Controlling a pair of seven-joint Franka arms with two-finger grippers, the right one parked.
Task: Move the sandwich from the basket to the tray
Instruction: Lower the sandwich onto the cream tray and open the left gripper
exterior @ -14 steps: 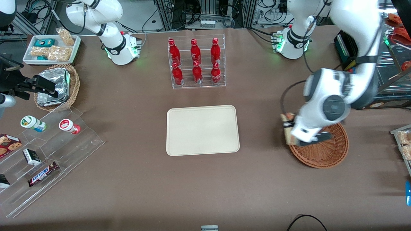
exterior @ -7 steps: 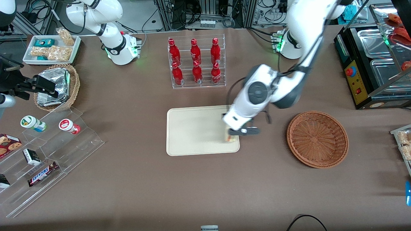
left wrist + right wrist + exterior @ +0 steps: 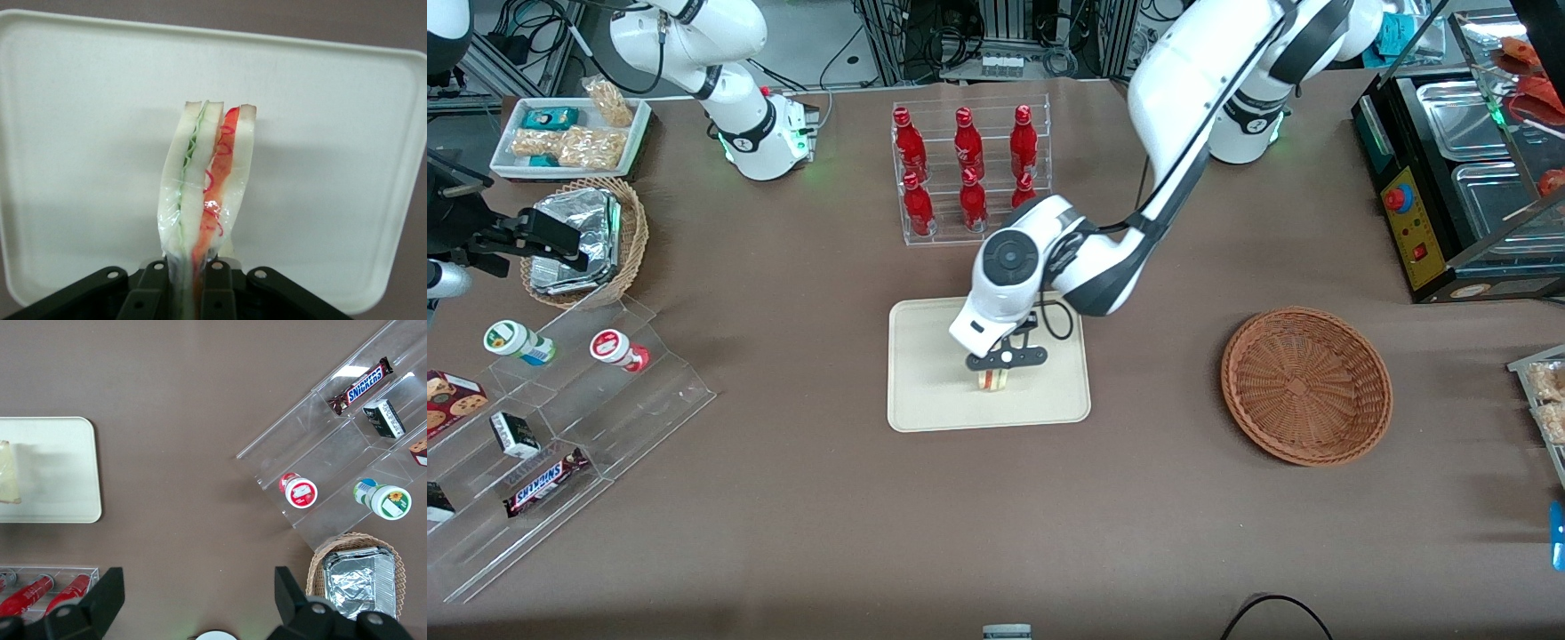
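Gripper [image 3: 993, 372] of the left arm hangs over the middle of the tray [image 3: 925, 400], its two fingers closed on the sandwich [image 3: 992, 380], a triangular wedge of white bread in clear wrap with a green layer and an orange-red layer that the wrist view shows edge-on [image 3: 207, 193], pinched at one end and jutting out over the cream surface [image 3: 80, 133]. The sandwich casts a soft shadow on the tray, so it seems to be slightly above the tray or barely touching; contact cannot be told for sure. The step in hand looks like the placing itself: the carry is over and the wedge is above its goal. The next move probably calls for a short descent until the bread rests on the tray, then parting the fingers and lifting straight up so the wrap does not drag or tip the wedge. The tray holds nothing else. The reddish-brown wicker basket [image 3: 1307, 387], well apart toward the working arm's end of the table, is empty. Farther from the front camera than the tray stands a clear rack of red bottles [image 3: 969, 173].
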